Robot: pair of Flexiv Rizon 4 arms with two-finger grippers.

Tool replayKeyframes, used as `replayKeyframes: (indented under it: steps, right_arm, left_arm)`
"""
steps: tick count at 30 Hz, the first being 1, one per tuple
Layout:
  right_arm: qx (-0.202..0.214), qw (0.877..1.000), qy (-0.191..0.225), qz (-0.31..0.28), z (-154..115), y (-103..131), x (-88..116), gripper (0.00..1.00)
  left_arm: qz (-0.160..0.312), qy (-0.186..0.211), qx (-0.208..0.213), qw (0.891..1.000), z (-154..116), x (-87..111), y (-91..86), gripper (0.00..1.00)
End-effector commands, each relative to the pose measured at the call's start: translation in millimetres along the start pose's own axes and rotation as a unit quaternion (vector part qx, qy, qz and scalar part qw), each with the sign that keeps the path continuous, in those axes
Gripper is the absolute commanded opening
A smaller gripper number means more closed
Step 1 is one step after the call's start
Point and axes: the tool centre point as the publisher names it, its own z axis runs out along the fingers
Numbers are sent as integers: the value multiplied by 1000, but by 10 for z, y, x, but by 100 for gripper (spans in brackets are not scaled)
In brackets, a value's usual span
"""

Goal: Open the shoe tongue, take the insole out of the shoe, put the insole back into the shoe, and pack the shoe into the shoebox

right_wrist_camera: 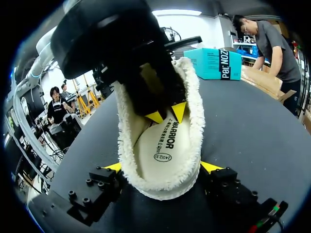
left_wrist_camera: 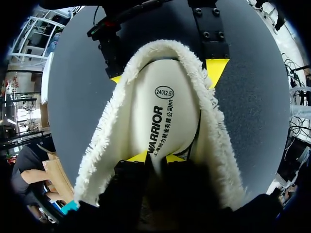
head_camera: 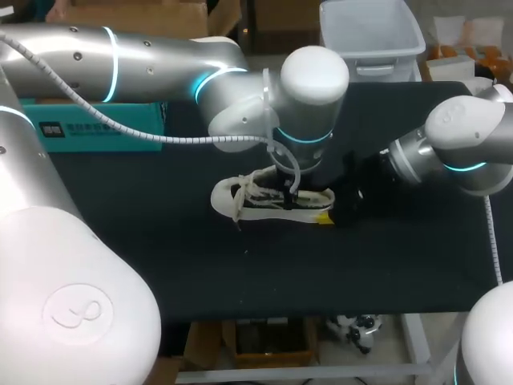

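Two grippers met at one shoe (head_camera: 272, 200), which lay on its sole on the black table (head_camera: 200, 265). Inside the shoe, the left gripper (left_wrist_camera: 156, 158) had its fingers nearly together, pinching the insole (left_wrist_camera: 165, 116) toward the toe end (apparently to draw it out). At the shoe's heel the right gripper (right_wrist_camera: 162, 167) stood wide, a tip pressed against each side, probably to steady it. Well beyond the shoe sat the teal shoebox (head_camera: 96, 128).
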Motion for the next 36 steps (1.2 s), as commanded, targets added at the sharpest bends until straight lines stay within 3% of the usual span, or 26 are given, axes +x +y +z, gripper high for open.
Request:
replayKeyframes:
  steps: [1,9,19,29,36]
  right_arm:
    - [-1,1000,5,-1,104,-49,55,0]
    - [-1,1000,5,-1,104,-49,55,0]
    - [-1,1000,5,-1,104,-49,55,0]
    - [-1,1000,5,-1,104,-49,55,0]
    - [-1,1000,5,-1,104,-49,55,0]
  left_arm:
    - [-6,-7,1,1000,1265,-331,-114,0]
    - [-15,-14,18,1000,993,-399,3,0]
    - [-24,8,73,997,404,-463,116,0]
    - [-16,44,132,990,-151,-469,101,0]
    - [-6,44,148,988,-515,-389,28,0]
